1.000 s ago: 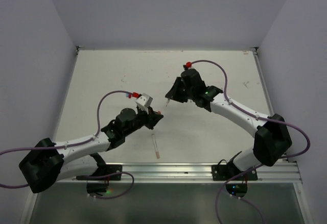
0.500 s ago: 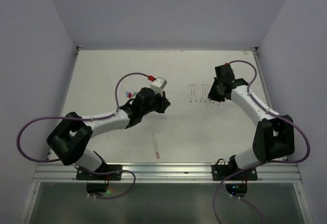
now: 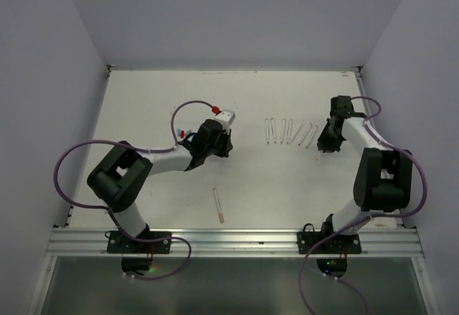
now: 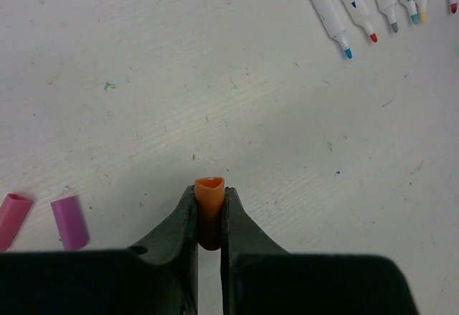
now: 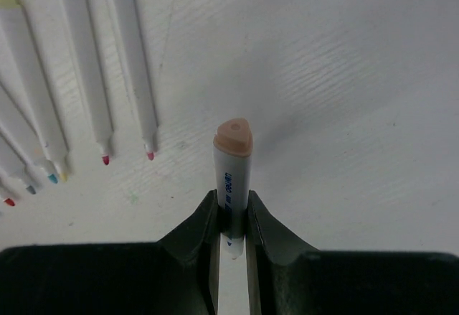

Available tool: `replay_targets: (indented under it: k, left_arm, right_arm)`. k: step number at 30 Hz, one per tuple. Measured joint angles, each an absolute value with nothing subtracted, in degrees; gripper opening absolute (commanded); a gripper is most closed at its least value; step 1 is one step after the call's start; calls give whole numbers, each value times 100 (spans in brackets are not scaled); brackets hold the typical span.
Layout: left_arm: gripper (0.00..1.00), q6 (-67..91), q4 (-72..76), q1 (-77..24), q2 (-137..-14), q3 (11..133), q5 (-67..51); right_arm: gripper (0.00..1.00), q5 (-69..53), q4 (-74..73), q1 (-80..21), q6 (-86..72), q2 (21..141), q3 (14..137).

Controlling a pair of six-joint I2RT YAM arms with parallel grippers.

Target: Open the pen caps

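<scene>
Two arms that were nose to nose over the middle of the desk [image 3: 143,100] a second ago have swung well apart, and that tells the story: the pull is done, cap and pen have parted company.

Out on the left, the left gripper [image 4: 209,204] has its jaws pinched almost together on the orange cap [image 4: 209,186], open mouth pointing up toward the camera, hanging over bare desk. Just off to its side lie a pink cap [image 4: 13,218] and a purple cap [image 4: 70,222], so this looks like the drop zone.

Over on the right, the right gripper [image 5: 231,204] is clamped narrowly around the white barrel of the pen [image 5: 232,157], peach end plug facing outward. Its nib end is hidden behind the fingers, so I can't confirm it is bare from here. It hovers just beside the row of bare-tipped pens [image 5: 86,78], at the outer end of that line-up.

By my reading, both halves are about to be set down with their own kind. One lone pen [image 3: 219,205] lies apart near the front edge, likely the next customer, though whether its cap is on is too small to tell.
</scene>
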State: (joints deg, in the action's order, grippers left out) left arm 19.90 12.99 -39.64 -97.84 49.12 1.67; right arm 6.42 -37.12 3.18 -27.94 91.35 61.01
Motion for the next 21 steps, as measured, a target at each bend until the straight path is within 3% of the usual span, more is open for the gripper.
replay_targets:
  k: [15, 21]
  left_arm:
    - [5, 1828, 1299, -3863, -10206, 5065, 375]
    - [9, 1745, 1291, -3839, -10368, 5148, 480]
  right_arm:
    - [1, 626, -3336, 480, -2582, 10324, 6908]
    - [12, 593, -3249, 556, -2585, 10687, 7015]
